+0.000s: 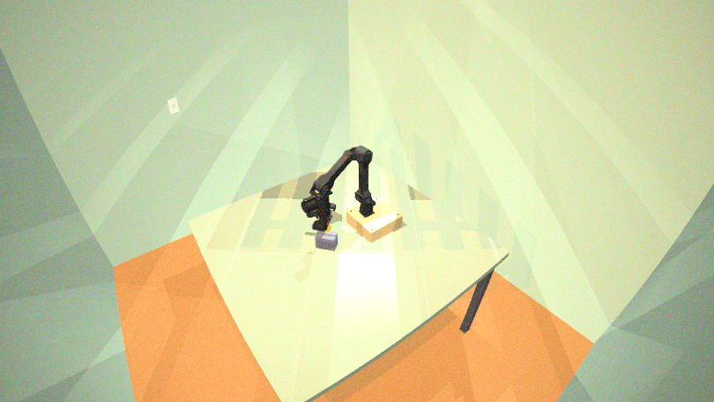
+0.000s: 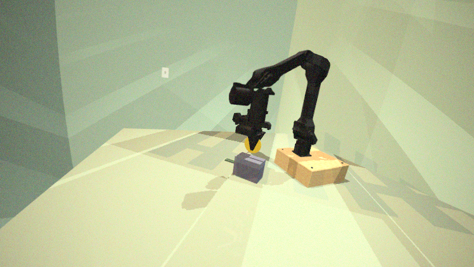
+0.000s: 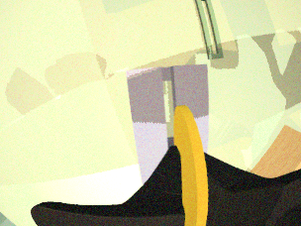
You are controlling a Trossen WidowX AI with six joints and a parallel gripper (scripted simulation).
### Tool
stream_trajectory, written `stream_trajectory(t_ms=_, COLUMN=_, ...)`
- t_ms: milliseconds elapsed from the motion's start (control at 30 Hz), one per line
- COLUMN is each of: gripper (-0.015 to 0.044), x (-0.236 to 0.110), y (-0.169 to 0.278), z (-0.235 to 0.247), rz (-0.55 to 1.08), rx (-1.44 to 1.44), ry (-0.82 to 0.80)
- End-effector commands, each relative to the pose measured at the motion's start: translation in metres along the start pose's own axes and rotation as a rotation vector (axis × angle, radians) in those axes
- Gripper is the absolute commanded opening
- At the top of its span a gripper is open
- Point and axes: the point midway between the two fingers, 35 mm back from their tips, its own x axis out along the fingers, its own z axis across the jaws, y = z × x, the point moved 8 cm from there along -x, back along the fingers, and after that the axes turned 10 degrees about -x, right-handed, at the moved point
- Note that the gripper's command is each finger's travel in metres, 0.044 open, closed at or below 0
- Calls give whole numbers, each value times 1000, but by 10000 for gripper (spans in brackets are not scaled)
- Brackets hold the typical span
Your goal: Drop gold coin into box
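My gripper [image 1: 325,226] [image 2: 252,146] [image 3: 178,152] is shut on the gold coin [image 1: 328,227] [image 2: 257,146] [image 3: 189,168], holding it on edge. The coin hangs just above the lid of the grey box [image 1: 327,241] [image 2: 248,168] [image 3: 149,141]. In the wrist view the coin's edge is off to the right of the narrow slot [image 3: 168,97] [image 2: 253,159] in the lid. The dark-green holder [image 3: 209,26] [image 1: 311,232] [image 2: 229,160] lies empty on the table beyond the box.
The arm's wooden base block [image 1: 375,222] [image 2: 311,168] stands just right of the box. The pale table [image 1: 300,309] [image 2: 132,215] ends at a curved front edge in the top view, with a leg [image 1: 477,301] at the right.
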Motion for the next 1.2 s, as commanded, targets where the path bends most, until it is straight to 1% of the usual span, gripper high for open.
stream_trajectory(t_ms=0, gripper=0, x=0, y=-1, z=0, rz=0, rx=0, ry=-1)
stream_trajectory(t_ms=1167, gripper=0, x=14, y=0, z=0, rz=0, rx=7, ry=-1)
